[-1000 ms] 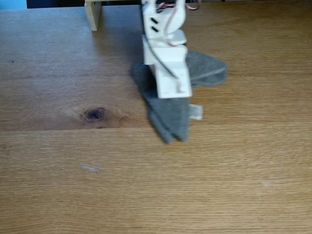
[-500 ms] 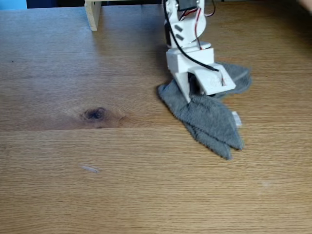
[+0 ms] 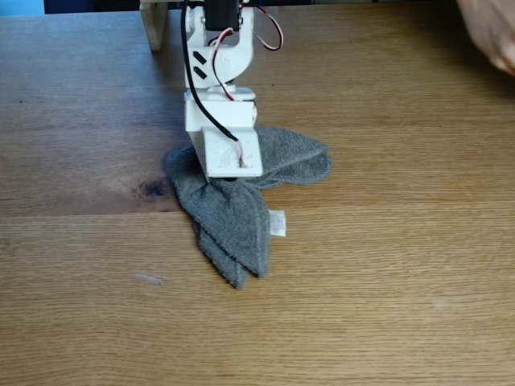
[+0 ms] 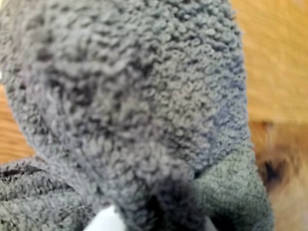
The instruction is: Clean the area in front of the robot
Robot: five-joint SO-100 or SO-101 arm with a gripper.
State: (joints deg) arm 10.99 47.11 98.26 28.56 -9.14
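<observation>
The robot (image 3: 217,64), a white arm with black motors and red and black wires, reaches down from the top of the fixed view. Its wedge-shaped gripper (image 3: 228,178) is shut on a grey terry cloth (image 3: 233,229) and presses it onto the oak tabletop (image 3: 386,305). The cloth spreads in folds to the right of the gripper and downward, with a small white label (image 3: 277,223) at its edge. It lies just right of the dark knot (image 3: 154,189). Seen from the wrist, the cloth (image 4: 134,96) hangs close to the lens, with the knot (image 4: 269,171) beside it.
A pale wooden block (image 3: 153,24) stands at the table's far edge, left of the arm. A person's hand (image 3: 491,32) shows at the top right corner. A small pale smudge (image 3: 149,279) lies on the planks at lower left.
The gripper dragged the cloth to the right and has since swept it back left, ending next to the knot. A hand has come into the top right corner.
</observation>
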